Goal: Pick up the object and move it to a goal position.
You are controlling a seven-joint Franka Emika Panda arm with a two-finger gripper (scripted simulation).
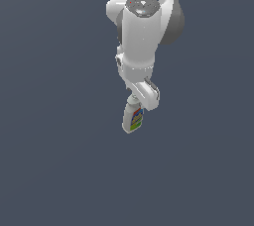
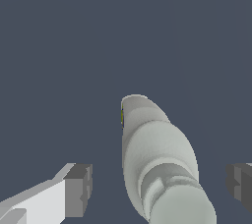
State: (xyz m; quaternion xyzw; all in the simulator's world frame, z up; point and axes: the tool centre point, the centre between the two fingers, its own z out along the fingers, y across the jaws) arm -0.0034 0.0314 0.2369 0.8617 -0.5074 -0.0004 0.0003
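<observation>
the small white bottle (image 1: 133, 117) stands on the dark grey worktop (image 1: 54, 170), right under the tip of the white arm. in the wrist view the pincer (image 2: 160, 183) is spread wide, and the bottle sits in the gap between its two grey fingers (image 2: 78, 188), touching neither. in the exterior view the bottle's long axis runs from 12 o'clock (cap end) to 6 o'clock. its label shows orange, blue, yellow and green stripes, but the writing is too small to read. i think closing comes next.

Bottle (image 1: 133, 119) stands btwn the end effector (image 2: 160, 188) fingers (not touching either), directly below the arm.
</observation>
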